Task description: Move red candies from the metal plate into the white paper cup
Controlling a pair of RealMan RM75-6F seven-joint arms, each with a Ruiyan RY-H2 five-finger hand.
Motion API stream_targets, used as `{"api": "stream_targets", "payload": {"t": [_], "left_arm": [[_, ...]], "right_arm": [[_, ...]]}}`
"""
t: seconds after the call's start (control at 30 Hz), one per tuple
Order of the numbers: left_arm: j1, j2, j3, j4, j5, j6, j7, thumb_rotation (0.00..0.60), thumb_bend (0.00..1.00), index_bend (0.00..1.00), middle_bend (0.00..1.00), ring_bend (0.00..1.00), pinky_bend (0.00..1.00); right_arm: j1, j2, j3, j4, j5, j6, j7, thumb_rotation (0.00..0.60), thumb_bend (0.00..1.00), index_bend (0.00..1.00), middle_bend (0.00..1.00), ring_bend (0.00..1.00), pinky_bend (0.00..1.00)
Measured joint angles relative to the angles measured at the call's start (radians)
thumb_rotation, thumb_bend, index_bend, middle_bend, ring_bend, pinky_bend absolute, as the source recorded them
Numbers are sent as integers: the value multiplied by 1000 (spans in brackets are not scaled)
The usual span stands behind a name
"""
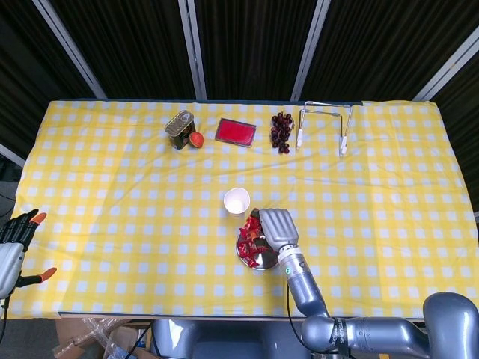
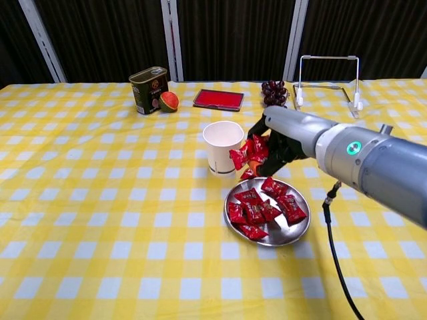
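Several red candies (image 2: 248, 155) we hold in our right hand (image 2: 275, 141) above the metal plate (image 2: 297, 231), beside the white paper cup (image 2: 222, 147); left hand (image 1: 10, 250) spread, holding nothing

The white paper cup (image 2: 223, 147), standing near the middle of the table, bore a small dark mark low on its side, shaped like the Greek letter psi. The tin (image 2: 148, 90) near the table's far edge carried a label, but its print was too small to read.
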Motion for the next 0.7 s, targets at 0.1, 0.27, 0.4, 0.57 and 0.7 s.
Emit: {"api": "stream_targets", "payload": {"t": [0.1, 0.27, 0.4, 0.57, 0.7], "left_arm": [[0, 1, -1, -2, -4, -1, -2, 600, 19, 0, 0, 0, 0], [-2, 1, -2, -1, -7, -5, -3, 600, 19, 0, 0, 0, 0], [-3, 1, -4, -2, -12, -8, -5, 600, 19, 0, 0, 0, 0], [-5, 5, -5, -7, -19, -17, -14, 600, 19, 0, 0, 0, 0], [-6, 8, -4, -9, -22, -21, -18, 600, 19, 0, 0, 0, 0]], "right_arm": [[20, 9, 25, -11, 24, 7, -20, 600, 604, 683, 865, 931, 1000], [61, 9, 63, -3, 72, 6, -46, 600, 603, 683, 865, 931, 1000], [97, -1, 87, 19, 109, -2, -62, 600, 604, 683, 865, 931, 1000], [139, -19, 110, 54, 140, -13, -75, 600, 604, 683, 865, 931, 1000], [172, -38, 121, 97, 171, -24, -83, 600, 603, 683, 865, 931, 1000]]}}
